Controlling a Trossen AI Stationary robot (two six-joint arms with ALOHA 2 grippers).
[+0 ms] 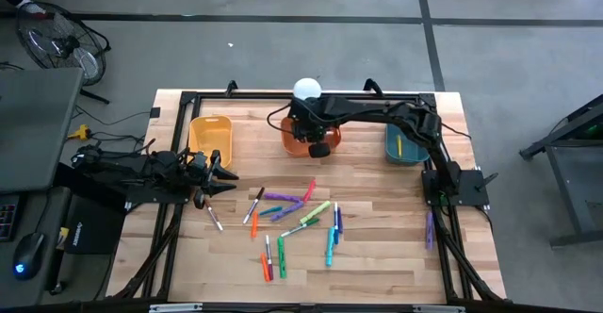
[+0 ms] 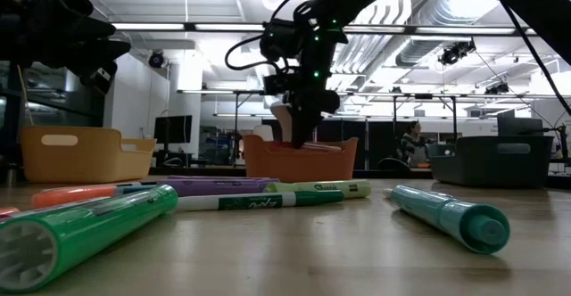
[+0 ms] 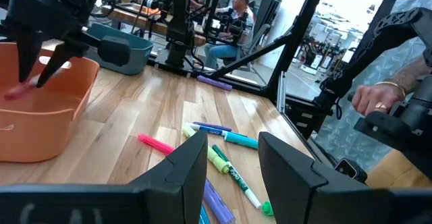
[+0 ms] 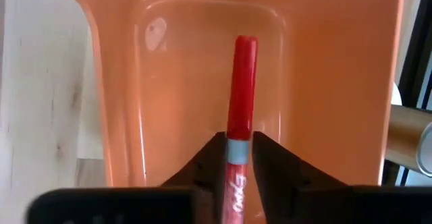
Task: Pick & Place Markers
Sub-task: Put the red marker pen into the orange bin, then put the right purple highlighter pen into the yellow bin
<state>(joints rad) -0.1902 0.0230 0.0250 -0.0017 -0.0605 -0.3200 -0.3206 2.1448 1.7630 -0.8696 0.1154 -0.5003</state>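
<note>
So, right gripper hanging over the orange bin at the far middle of the table, fingers on either side of a red marker with its long axis pointing straight out ahead into the bin. Can't tell if the jaws are clamped or just letting go. Looks like the drop-off step: bin floor directly below, walls all round, so plenty of room for it to fall in. Rest of the markers scattered across the near middle of the table, lying at all angles, closer to the left gripper, which waits at the left edge just near the yellow bin, fingers parted and holding nothing. One yellow marker already in the teal bin at far right, one purple marker by the right arm's base. Open wood all round the pile.
</note>
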